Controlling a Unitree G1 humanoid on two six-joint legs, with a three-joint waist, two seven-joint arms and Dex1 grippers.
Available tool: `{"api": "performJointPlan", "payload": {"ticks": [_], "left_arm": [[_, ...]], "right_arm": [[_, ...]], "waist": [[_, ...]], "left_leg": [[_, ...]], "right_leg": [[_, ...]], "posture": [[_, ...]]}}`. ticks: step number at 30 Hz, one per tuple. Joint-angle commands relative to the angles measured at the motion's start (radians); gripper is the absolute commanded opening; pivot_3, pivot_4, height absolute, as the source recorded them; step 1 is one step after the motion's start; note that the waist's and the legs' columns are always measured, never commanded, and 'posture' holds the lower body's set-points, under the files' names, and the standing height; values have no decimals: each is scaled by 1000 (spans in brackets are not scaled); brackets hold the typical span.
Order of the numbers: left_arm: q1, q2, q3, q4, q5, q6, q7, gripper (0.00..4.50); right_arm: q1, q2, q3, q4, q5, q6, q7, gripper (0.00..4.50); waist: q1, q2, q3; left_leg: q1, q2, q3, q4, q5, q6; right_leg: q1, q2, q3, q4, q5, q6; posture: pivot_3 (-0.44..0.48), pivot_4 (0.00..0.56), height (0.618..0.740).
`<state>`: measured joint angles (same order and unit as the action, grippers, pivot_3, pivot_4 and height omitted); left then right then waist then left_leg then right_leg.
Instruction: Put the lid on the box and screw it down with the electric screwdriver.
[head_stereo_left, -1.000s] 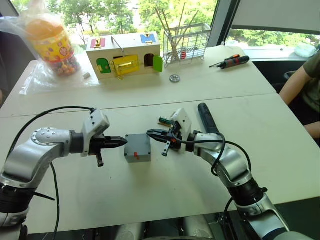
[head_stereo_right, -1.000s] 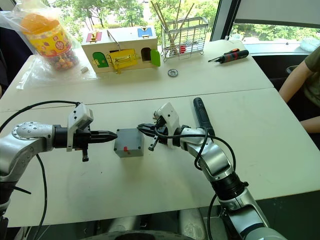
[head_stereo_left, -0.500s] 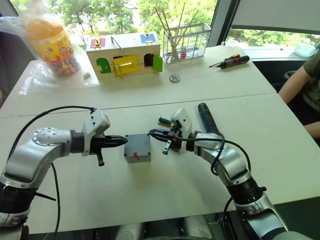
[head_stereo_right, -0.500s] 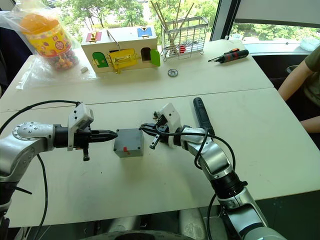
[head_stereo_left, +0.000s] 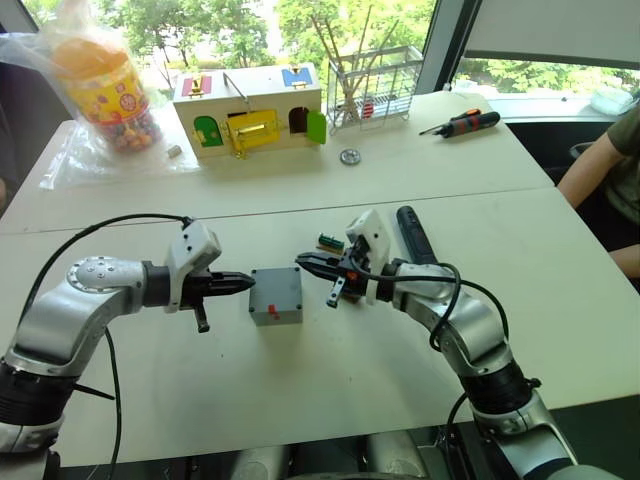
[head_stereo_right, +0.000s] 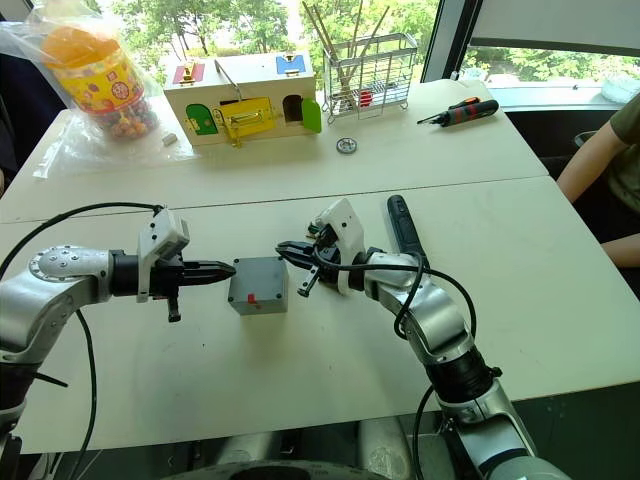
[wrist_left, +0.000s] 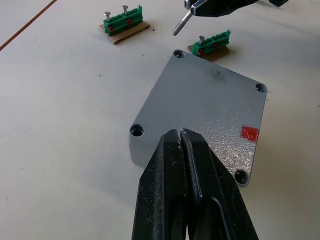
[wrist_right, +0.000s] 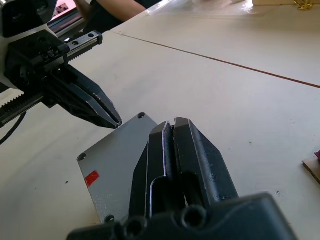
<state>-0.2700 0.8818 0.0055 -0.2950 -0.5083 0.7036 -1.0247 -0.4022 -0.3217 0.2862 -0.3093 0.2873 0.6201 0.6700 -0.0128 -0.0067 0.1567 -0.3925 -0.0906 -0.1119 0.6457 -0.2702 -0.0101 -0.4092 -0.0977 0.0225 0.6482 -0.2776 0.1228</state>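
The box (head_stereo_left: 276, 295) sits flat on the pale bench (head_stereo_left: 300, 370), roughly midway between the two arms, with the lid (wrist_left: 205, 112) already lying on top of it, edges matching all round. It is turned slightly askew to the bench edge. A small red mark shows near one corner of the lid top, and the screw holes in the corners look open.

The left claw (head_stereo_left: 243, 283) comes in from the left, fingers pressed together with nothing between them, its tip just at the box's left side — whether touching or a hair off, I cannot tell. The right claw (head_stereo_left: 308, 264) reaches in from the right toward the far right corner of the box; its black fingers look closed on a small screw (wrist_left: 181, 25), which hangs at a slant above the bench just beyond that corner.

The electric screwdriver (head_stereo_left: 413, 233) lies on the bench behind the right forearm, its long axis running near-to-far and leaning a little left at the far end. Two small green terminal blocks (wrist_left: 123, 22) rest to the right of the box.

There is plenty of bare bench in front of the box, toward the near edge. Farther off stand a wooden box with coloured doors (head_stereo_left: 250, 110), a wire rack (head_stereo_left: 373, 88), a sweets jar (head_stereo_left: 103, 88) in a bag, and a black-and-orange screwdriver (head_stereo_left: 460, 123) — all well apart from the work.
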Motion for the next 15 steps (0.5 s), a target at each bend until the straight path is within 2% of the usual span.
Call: {"api": "performJointPlan", "payload": {"ticks": [1,15], "left_arm": [[-2,-1,4,-10,4,-23,-8,0],[2,1,5,-6,11,-32,-14,0]], "right_arm": [[0,-3,-2,-27,2,-11,2,45],[-19,14,7,20,-14,-41,2,45]], "waist": [[-1,0,0],[-1,0,0]], "left_leg": [[0,0,0,0,0,0],[0,0,0,0,0,0]], "right_leg": [[0,0,0,0,0,0],[0,0,0,0,0,0]], "posture": [[0,150,740],[0,150,740]]}}
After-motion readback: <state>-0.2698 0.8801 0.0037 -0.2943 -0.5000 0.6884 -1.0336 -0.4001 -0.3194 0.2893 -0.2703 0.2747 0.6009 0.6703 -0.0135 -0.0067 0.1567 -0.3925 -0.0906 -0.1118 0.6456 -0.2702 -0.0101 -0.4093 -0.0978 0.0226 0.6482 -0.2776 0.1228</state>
